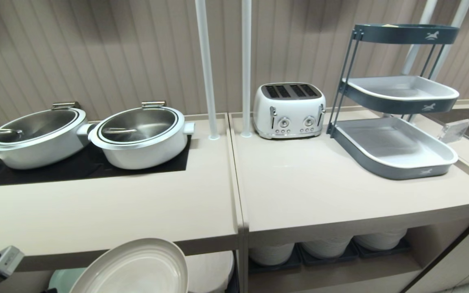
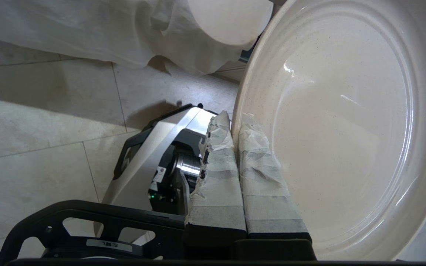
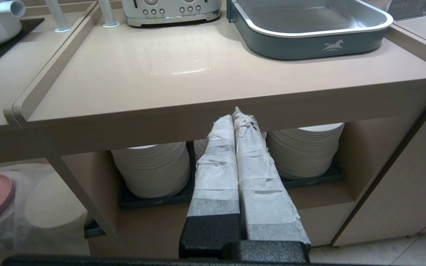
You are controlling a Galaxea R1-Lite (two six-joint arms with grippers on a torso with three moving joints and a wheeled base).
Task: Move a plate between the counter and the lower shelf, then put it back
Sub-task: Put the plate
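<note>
Plate (image 1: 136, 268) sits at the bottom left of my head view, tilted up on edge in front of the counter's (image 1: 104, 211) front lip, its cream face turned toward the camera. On my left wrist view the left gripper (image 2: 234, 125) has its taped fingers (image 2: 218, 177) clamped on the plate's rim, one finger on the outer side and one against the inner face, with the plate filling the right half of that frame. Behind the rim, in the upper part of the same frame, I see the white draped cloth (image 2: 87, 29) of the lower shelf and tiled floor (image 2: 31, 147) beneath. In the head view only a grey piece of my left arm shows at the lower left corner.

My right gripper (image 3: 237, 118) shows in the middle of its own wrist view, fingers pressed together with nothing between them, pointing at the front edge of the adjoining worktop (image 3: 161, 74). Under that worktop stand stacks of white plates (image 3: 154, 166) on dark trays. Two lidded pots (image 1: 136, 136) rest on the black hob panel (image 1: 79, 167) at the left of the head view; a white toaster (image 1: 288, 110) and a tiered grey tray rack (image 1: 397, 122) stand to the right.
</note>
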